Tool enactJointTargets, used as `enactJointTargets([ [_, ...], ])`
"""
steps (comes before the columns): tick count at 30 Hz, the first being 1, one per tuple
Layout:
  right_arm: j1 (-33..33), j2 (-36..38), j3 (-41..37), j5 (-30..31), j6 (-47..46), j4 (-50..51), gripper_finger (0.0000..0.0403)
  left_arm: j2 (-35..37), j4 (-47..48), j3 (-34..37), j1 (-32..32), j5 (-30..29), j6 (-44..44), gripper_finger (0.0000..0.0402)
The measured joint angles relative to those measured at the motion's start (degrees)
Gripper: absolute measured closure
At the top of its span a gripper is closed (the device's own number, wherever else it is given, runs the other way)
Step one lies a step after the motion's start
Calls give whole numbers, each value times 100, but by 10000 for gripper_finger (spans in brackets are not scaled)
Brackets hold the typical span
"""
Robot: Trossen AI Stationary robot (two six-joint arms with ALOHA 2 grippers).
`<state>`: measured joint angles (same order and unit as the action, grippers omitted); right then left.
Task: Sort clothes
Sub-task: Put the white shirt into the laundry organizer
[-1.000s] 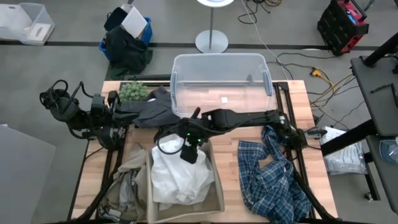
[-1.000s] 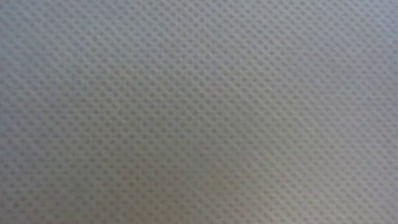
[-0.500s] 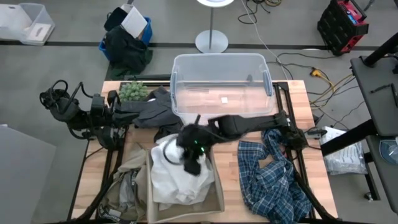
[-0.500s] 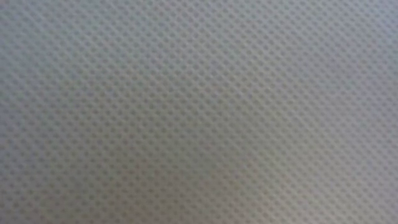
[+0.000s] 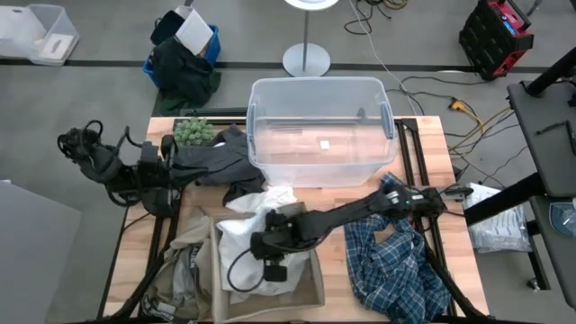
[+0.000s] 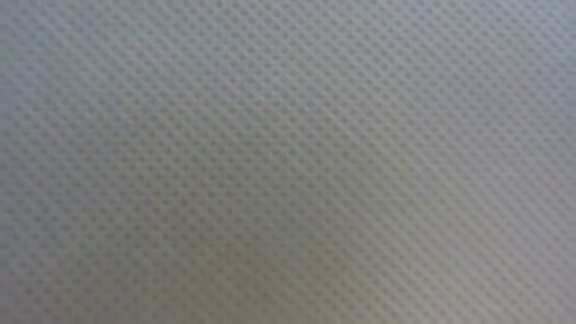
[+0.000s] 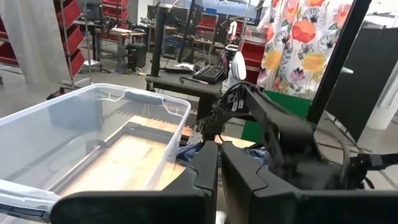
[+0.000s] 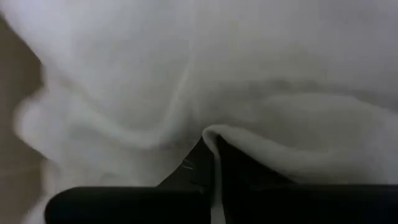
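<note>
While one right pincer (image 5: 270, 261) pinches one white shirt (image 5: 241, 250), left pincer (image 7: 219, 180) rests closed.

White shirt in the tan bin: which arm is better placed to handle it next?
Right. Its gripper is down in the tan bin, fingers shut on a fold of the white shirt. The left gripper waits shut at the table's far left edge, beside the dark clothes.

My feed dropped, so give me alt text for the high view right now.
The right gripper reaches down onto a white shirt in a tan fabric bin. The left gripper waits by dark garments beside a clear plastic tub; a blue plaid shirt lies right.
</note>
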<state>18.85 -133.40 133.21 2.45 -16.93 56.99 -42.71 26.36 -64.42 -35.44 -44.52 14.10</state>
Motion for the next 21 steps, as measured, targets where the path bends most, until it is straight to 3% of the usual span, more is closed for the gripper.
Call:
enactJointTargets([
  [13, -20, -788, -2, -784, 148, 286, 394, -261, -1, 5, 0, 3, -8, 400],
  [21, -48, 101, 25, -890, -114, 368, 370, -227, -8, 7, 1, 2, -8, 400],
])
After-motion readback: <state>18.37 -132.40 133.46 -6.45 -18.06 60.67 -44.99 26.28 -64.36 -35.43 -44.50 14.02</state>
